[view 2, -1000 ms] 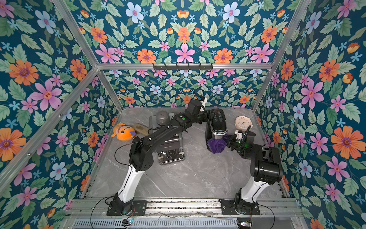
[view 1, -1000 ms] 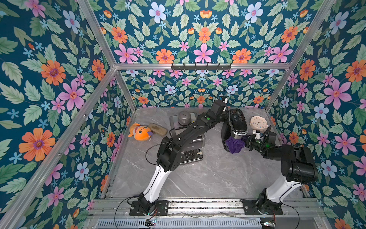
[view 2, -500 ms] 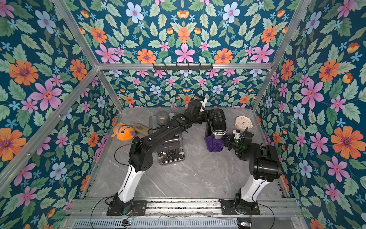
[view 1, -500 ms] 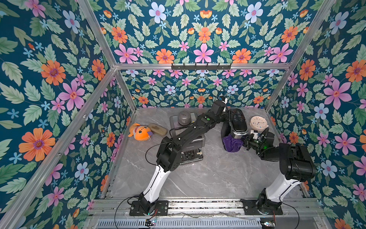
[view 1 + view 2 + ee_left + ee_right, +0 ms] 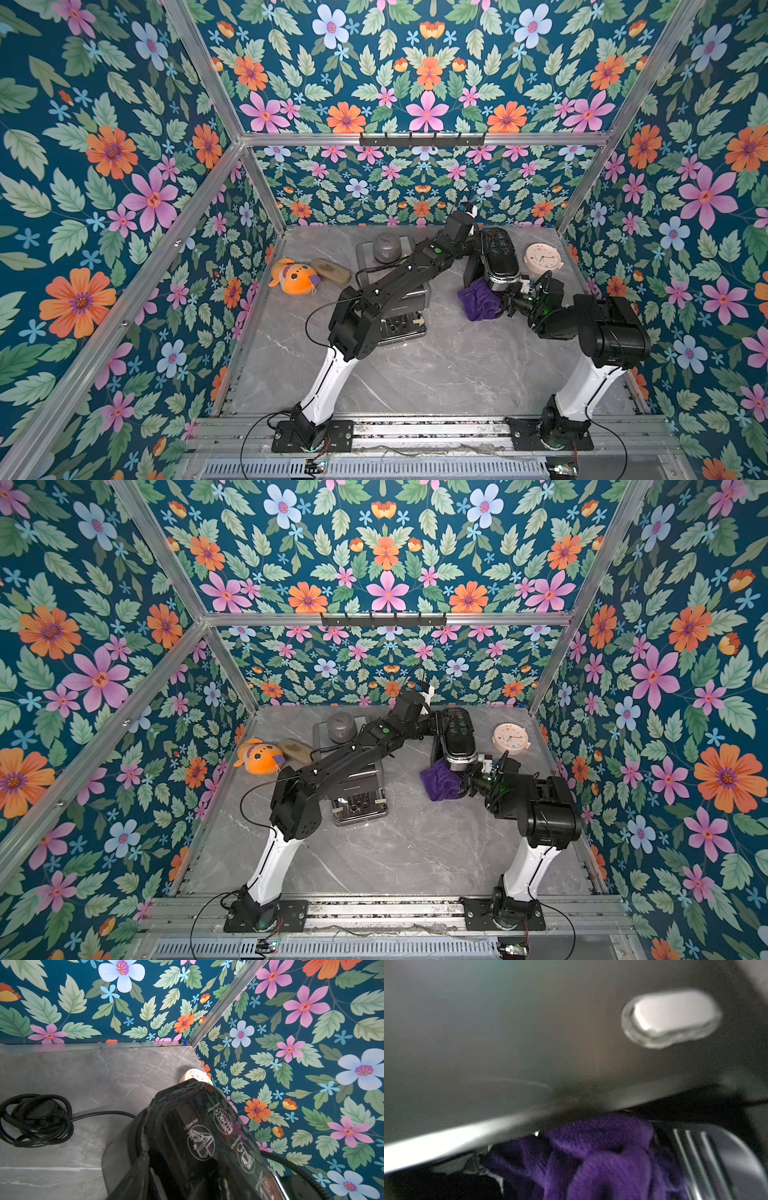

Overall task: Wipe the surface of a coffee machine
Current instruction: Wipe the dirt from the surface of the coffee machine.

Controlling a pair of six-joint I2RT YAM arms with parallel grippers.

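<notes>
Sweeping the cloth (image 5: 480, 297) farther across the coffee machine (image 5: 498, 254), kept right fingers (image 5: 507, 301) clamped on it; could not tell left fingers' opening.

purple cloth (image 5: 480, 300), black — seemingly glossy — coffee machine (image 5: 500, 254)

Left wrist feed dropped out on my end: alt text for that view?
A black coffee machine fills the foreground, white instruction icons printed on its top. A coiled black power cord lies beside it on the grey marble table; a cream clock peeks from behind it, floral walls beyond.
</notes>
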